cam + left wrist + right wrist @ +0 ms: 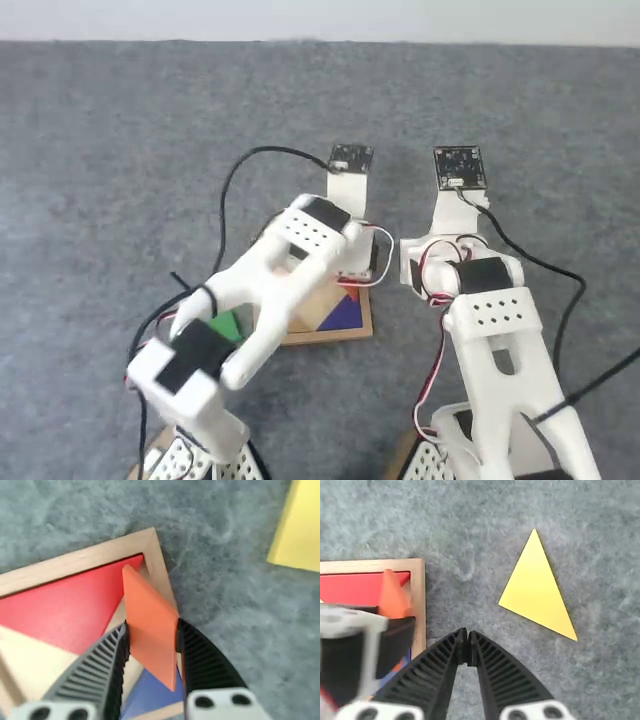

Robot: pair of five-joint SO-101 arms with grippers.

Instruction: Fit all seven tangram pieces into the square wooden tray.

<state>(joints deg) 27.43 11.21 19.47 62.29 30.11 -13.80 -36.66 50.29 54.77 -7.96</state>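
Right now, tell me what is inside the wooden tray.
A red piece and a blue piece lie in the wooden tray; the left claw holds an orange piece tilted at its corner. The claw and arm cover the rest.

Inside the pale wooden tray [161, 575], a red piece [60, 610], the bare cream floor [30, 662] and a blue piece [142, 697] are showing, and the black, ribbed left tool [150, 637] is gripping an orange piece [150, 615]. Beside the tray, a plain yellow triangle [537, 590] is lying on the mottled grey worktop [470, 520]. A green piece [228, 325] is showing at the tray's opposite side.
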